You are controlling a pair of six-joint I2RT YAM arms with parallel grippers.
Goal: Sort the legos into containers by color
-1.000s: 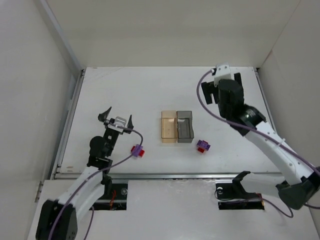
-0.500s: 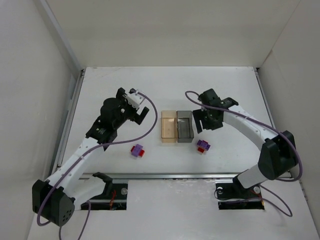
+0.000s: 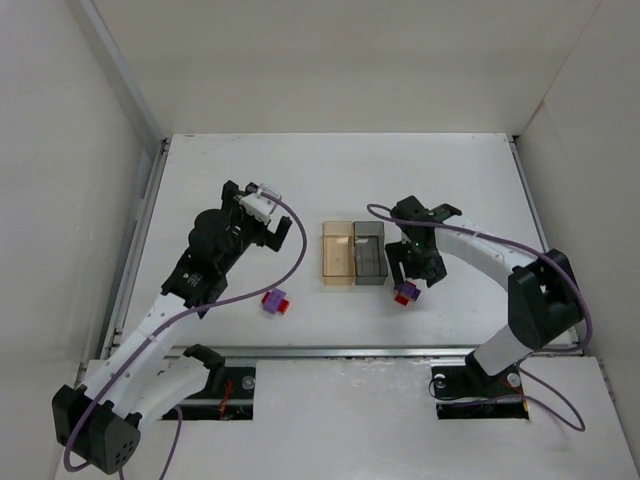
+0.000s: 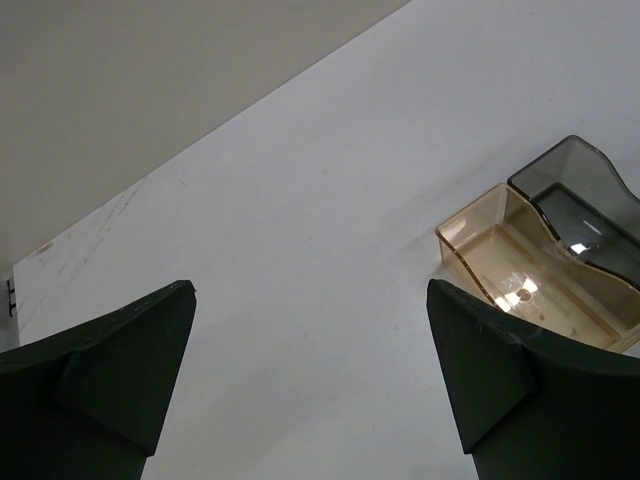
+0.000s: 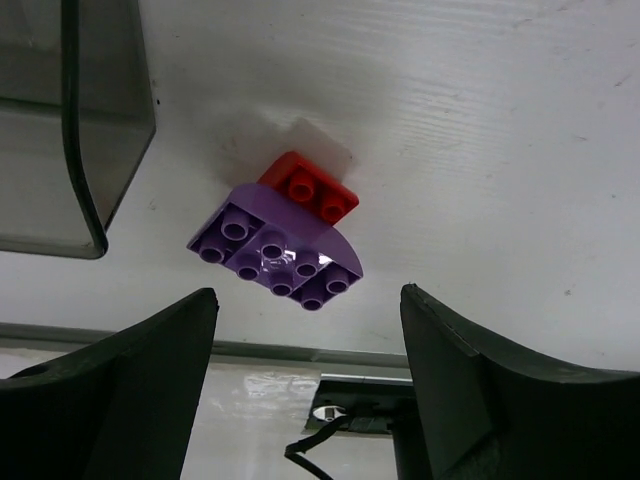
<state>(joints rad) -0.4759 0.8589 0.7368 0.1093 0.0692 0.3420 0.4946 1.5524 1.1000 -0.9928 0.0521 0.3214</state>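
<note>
Two lego pairs lie on the white table. A purple brick [image 5: 275,255] with a red brick [image 5: 310,188] touching it lies just in front of my right gripper [image 5: 305,400], which is open and empty; the same pair [image 3: 404,294] shows in the top view right of the bins, with the right gripper [image 3: 414,270] just above it. A second red and purple pair [image 3: 273,302] lies left of the bins. The orange-tan bin [image 3: 338,254] and the dark grey bin [image 3: 370,252] stand side by side. My left gripper [image 3: 266,212] is open and empty, left of the bins.
The left wrist view shows its open gripper [image 4: 310,400], bare table, and both bins, orange-tan [image 4: 530,285] and grey [image 4: 590,205], at the right. The grey bin's corner [image 5: 70,130] is close to the right gripper's left. A metal rail [image 3: 330,350] runs along the table's near edge.
The right gripper has moved toward the near edge, from beside the grey bin to right over the purple and red pair. The left gripper has shifted slightly left.
</note>
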